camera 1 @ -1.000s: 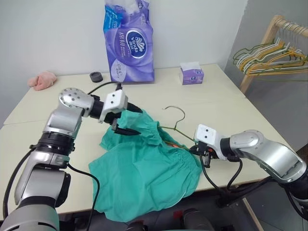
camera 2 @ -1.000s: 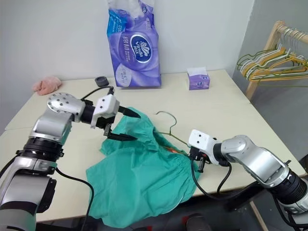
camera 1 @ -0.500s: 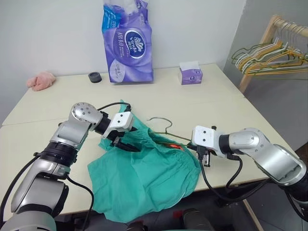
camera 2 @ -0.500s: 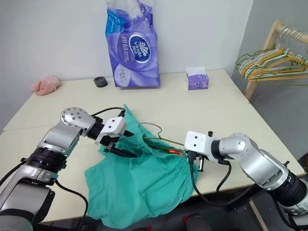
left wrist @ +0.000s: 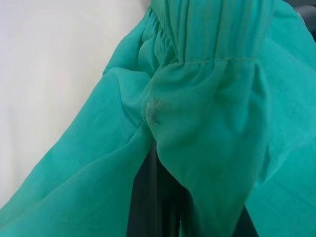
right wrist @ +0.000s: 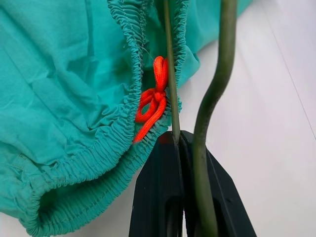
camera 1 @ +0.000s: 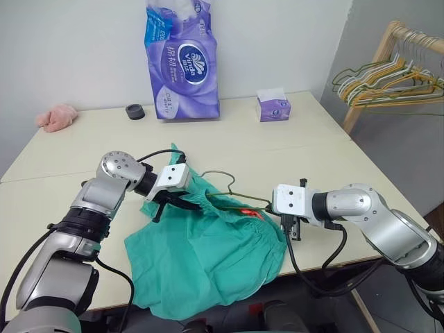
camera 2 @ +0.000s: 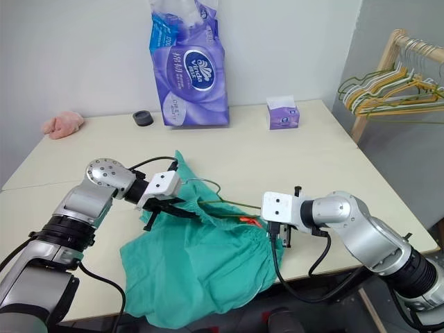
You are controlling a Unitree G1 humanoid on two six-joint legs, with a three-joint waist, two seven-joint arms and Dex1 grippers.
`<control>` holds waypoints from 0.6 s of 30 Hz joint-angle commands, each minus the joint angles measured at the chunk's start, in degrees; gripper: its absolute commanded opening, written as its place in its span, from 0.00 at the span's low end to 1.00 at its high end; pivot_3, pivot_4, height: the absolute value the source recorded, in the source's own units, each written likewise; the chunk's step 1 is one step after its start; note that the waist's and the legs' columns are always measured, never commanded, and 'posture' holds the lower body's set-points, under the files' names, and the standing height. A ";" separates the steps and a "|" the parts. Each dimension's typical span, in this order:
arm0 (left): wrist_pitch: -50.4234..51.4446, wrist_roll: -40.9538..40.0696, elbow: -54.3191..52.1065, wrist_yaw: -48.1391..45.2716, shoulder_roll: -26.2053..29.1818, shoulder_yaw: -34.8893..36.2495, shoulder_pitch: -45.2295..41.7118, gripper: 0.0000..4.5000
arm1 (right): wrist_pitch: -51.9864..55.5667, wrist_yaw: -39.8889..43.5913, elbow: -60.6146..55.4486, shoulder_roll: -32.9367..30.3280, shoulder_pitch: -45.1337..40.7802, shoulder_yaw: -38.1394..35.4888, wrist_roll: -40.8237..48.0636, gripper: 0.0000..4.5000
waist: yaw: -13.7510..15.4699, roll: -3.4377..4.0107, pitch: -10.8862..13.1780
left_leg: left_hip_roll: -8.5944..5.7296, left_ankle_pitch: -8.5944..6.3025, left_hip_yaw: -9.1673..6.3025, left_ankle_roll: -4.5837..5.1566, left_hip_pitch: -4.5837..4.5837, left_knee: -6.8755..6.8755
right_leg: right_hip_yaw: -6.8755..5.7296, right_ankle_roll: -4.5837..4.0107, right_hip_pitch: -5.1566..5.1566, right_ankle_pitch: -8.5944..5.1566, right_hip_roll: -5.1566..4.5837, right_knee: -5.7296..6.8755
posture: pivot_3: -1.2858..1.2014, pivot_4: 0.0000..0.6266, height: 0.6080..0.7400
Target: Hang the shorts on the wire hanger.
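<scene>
Teal-green cloth — the shorts (camera 1: 208, 243), spread at the table's (camera 1: 312, 159) near edge, one leg over the side. We judge the waistband is lifted so wire can pass inside it. Item: the wire hanger (camera 1: 229, 191), threaded through the waistband, hook free above the cloth. Our left gripper (camera 1: 182, 201) is clamped on a fold of waistband; our right gripper (right wrist: 180, 148), just beside the orange drawstring (right wrist: 153, 96), is pinched shut on the wire.
</scene>
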 commanded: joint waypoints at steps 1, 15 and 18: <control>-0.45 0.10 -0.56 0.10 -0.27 1.12 0.06 0.00 | -1.22 0.96 -2.26 -0.55 -0.15 -2.86 -0.43 0.00 | -0.04 0.00 0.00 | 0.00 0.00 0.00 0.00 0.00 0.00 | 0.00 0.00 0.00 0.00 0.00 0.00 | 0.41 0.06 1.00; 0.20 -0.28 1.39 3.94 -0.56 3.57 0.54 0.00 | -18.08 6.00 9.15 -14.78 26.71 -30.68 5.46 0.67 | -0.24 -0.12 0.11 | -0.03 -0.01 0.12 0.02 0.01 0.01 | 0.03 0.01 0.11 -0.01 -0.07 -0.07 | 0.41 0.07 1.00; 0.00 -0.08 2.87 4.39 -0.27 4.10 -0.43 0.00 | -10.58 3.61 2.34 -7.48 33.61 -34.26 13.58 0.67 | -0.29 -0.13 0.12 | -0.01 -0.01 0.08 0.02 0.02 0.00 | 0.01 0.01 0.14 -0.01 0.03 -0.06 | 0.41 0.08 1.00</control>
